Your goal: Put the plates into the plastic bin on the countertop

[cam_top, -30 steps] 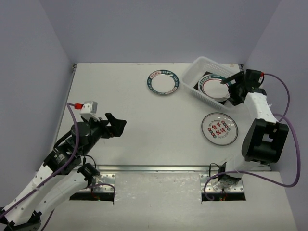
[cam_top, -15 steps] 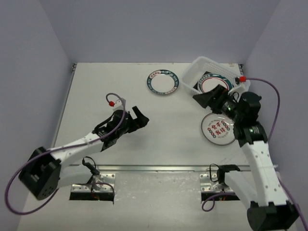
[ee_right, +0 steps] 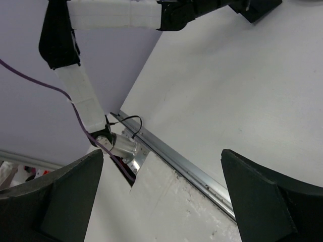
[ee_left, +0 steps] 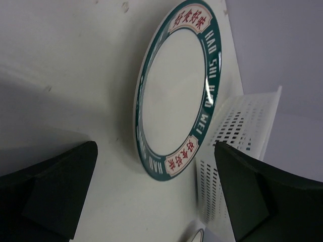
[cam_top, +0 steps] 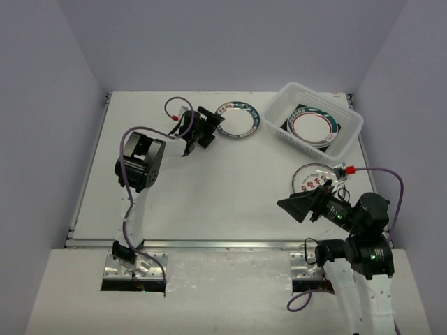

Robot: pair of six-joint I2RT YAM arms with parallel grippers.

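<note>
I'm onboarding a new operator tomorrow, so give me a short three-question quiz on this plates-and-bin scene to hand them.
1. True or false: the teal-rimmed plate in front of the left pincer already lies inside the plastic bin.
2. How many plates lie on the countertop outside the bin? A) one B) two C) four
3. Fill in: the right pincer is ____ and holds nothing.

Key
1. False: it rests on the countertop beside the bin.
2. B: the teal-rimmed plate and the plate with red characters.
3. open
</note>
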